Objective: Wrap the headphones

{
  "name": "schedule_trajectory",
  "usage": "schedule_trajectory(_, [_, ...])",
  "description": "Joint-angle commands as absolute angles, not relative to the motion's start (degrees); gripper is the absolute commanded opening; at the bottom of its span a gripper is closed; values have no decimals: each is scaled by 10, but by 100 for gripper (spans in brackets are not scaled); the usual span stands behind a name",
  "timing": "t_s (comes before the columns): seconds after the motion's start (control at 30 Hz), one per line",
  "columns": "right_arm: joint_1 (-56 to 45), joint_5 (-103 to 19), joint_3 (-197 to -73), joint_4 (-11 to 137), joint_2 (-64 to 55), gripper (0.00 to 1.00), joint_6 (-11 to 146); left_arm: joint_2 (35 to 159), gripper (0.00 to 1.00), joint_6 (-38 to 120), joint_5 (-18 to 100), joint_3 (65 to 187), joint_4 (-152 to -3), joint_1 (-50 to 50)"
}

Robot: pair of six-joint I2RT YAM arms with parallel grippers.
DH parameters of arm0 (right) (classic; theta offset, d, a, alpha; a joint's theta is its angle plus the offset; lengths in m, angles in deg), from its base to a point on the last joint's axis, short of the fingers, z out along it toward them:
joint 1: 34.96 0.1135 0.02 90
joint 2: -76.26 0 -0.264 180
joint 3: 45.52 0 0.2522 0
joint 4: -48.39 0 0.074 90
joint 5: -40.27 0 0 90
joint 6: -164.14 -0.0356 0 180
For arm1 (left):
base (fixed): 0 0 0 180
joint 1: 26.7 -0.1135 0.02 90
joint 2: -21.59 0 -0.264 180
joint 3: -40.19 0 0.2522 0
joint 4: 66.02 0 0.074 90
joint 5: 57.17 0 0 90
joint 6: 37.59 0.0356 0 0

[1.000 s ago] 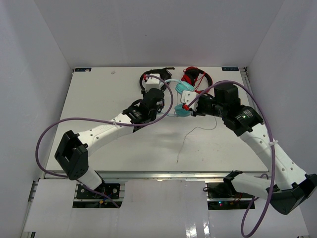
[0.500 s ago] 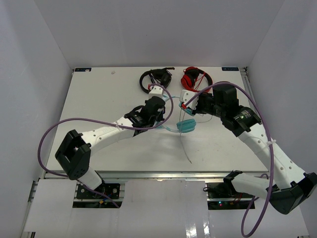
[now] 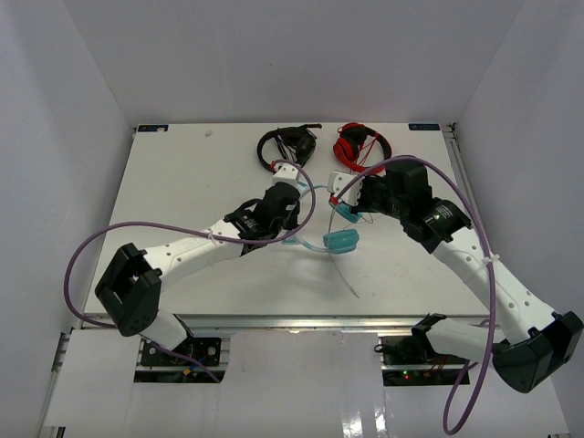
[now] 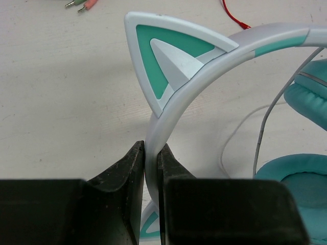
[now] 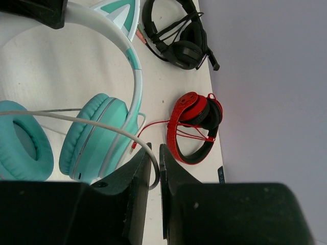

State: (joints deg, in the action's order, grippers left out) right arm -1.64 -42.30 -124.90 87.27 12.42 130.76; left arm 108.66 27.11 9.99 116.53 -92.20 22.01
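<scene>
The teal headphones [image 3: 342,240] are held up between my two arms near the table's middle. My left gripper [image 4: 151,158] is shut on their pale headband [image 4: 204,66], just below a cat-ear point [image 4: 168,61]. My right gripper [image 5: 155,158] is shut on the thin white cable [image 5: 76,122], which runs from the jaws across the teal earcups [image 5: 97,138]. In the top view the left gripper [image 3: 290,230] sits left of the earcup, the right gripper [image 3: 339,196] above it. The cable's free end [image 3: 347,283] trails down onto the table.
Black headphones [image 3: 287,144] and red headphones [image 3: 360,142] lie at the table's far edge, just behind both grippers. They also show in the right wrist view, black [image 5: 176,35] and red [image 5: 194,125]. White walls surround the table.
Both grippers moved down with the teal headphones, lowering them toward the table. The loose cable end swung from the left to the right.
</scene>
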Motion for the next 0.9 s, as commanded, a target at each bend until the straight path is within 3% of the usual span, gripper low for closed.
schedule_trajectory(0.0, [-25, -413, -1256, 832, 112, 18, 1303, 1031, 0, 258, 127, 1158, -875, 222])
schedule_trajectory(0.3, [-45, -353, -1277, 834, 94, 20, 1259, 1000, 0, 254, 135, 1136, -867, 221])
schedule_trajectory(0.53, [-56, -331, -1289, 836, 100, 48, 1226, 990, 0, 252, 123, 1134, -872, 221])
schedule_trajectory(0.87, [-97, -284, -1307, 833, 126, 50, 1178, 974, 0, 272, 83, 1146, -908, 220])
